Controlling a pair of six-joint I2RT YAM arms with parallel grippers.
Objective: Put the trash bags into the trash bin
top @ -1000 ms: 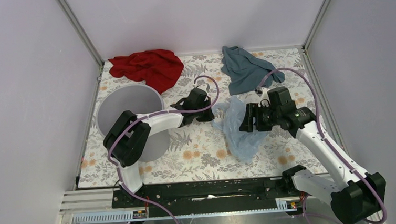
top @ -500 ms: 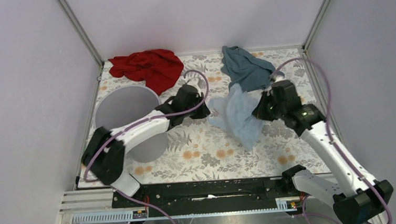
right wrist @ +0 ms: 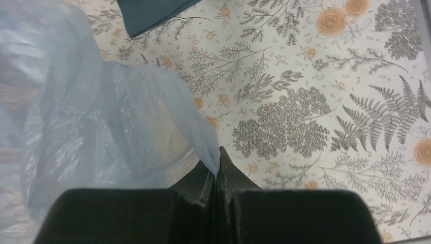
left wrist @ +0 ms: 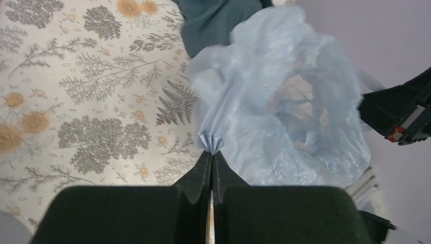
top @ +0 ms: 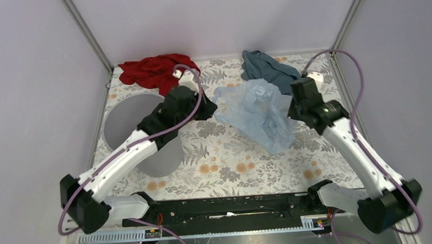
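1. Table (top: pixel 228 161), floral-patterned covering. It fills the centre of the top view and bears every item below.

2. Trash bin (top: pixel 122 112), round, light grey. It is seen at centre left of the top view, mouth upward, partly crossed by the left arm. No bag is seen inside it. It is judged to be left open as the receiving vessel.

3. Trash bag (top: pixel 257 110), thin pale blue film, wrinkled and translucent. It is found just right of centre in the top view, well apart from the bin. It is stretched between the two grippers, with its lower part sagging toward the table. The two-point hold is judged to spread the film so that it can be carried leftward to the bin.

4. Red cloth (top: pixel 155 71), bunched at upper left, just beyond the bin. It is not gripped.

5. Teal cloth (top: pixel 264 67), bunched at upper centre right, behind the bag. It is not gripped.

6. Left gripper (left wrist: pixel 212 152). Its jaws are pressed together on a gathered pleat of the bag's left edge.

7. Right gripper (right wrist: pixel 217 162). Its jaws are pressed together, pinching a fold of the bag's right edge.
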